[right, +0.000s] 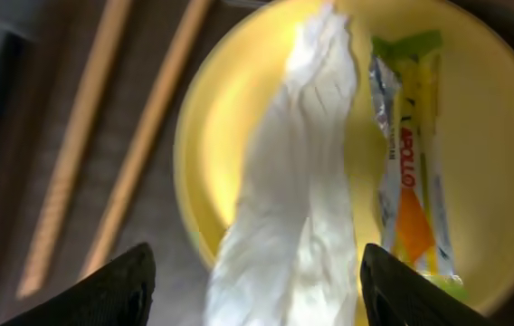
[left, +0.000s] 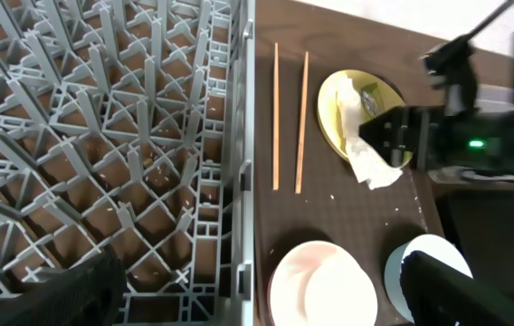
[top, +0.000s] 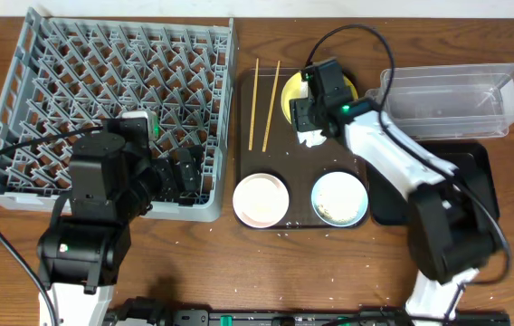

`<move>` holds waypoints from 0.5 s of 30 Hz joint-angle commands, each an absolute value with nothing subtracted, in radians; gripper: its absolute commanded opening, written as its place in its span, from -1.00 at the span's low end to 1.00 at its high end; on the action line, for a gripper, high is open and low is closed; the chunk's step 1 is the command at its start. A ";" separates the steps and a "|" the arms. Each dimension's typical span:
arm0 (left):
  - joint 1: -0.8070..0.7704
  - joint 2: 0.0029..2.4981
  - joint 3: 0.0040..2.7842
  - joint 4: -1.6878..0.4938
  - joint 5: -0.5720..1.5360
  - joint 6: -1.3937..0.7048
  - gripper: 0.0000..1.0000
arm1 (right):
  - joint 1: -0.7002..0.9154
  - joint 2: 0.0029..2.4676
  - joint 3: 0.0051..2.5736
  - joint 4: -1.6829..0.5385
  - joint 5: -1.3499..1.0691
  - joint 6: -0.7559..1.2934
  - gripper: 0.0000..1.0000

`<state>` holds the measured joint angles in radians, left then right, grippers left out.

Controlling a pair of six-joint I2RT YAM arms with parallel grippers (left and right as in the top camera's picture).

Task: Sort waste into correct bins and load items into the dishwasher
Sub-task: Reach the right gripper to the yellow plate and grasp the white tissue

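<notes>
My right gripper [top: 309, 122] [right: 257, 294] is open and straddles the crumpled white napkin [top: 312, 139] [right: 298, 199], which hangs over the edge of the yellow plate [top: 290, 98] [right: 230, 127]. The green-and-orange wrapper [right: 411, 181] lies on the plate beside it. Two chopsticks [top: 263, 104] [left: 289, 118] lie on the brown tray. The white bowl [top: 260, 200] [left: 320, 290] and the light blue bowl [top: 339, 198] with whitish scraps stand at the tray's front. My left gripper [top: 180, 177] [left: 252, 294] is open and empty over the front right corner of the grey dish rack [top: 112, 100] [left: 103, 136]. I cannot make out the cup.
The clear tub [top: 456, 98] stands at the back right, with the black tray [top: 479, 181] in front of it. The brown serving tray [top: 298, 154] lies between the rack and these. Small white crumbs dot the wooden table near the front.
</notes>
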<state>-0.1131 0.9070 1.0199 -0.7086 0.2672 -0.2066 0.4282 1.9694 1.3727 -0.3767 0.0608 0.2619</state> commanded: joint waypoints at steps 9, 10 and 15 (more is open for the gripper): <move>-0.115 0.953 1.045 -0.722 0.273 -0.212 0.96 | 0.426 2.093 1.387 -0.353 0.037 0.330 -0.98; -0.115 0.956 1.045 -0.722 0.273 -0.212 0.96 | 0.421 2.077 1.387 -0.358 0.036 0.341 -0.98; -0.115 0.972 1.045 -0.725 0.273 -0.212 0.96 | 0.367 1.903 1.388 -0.408 -0.009 0.422 -0.98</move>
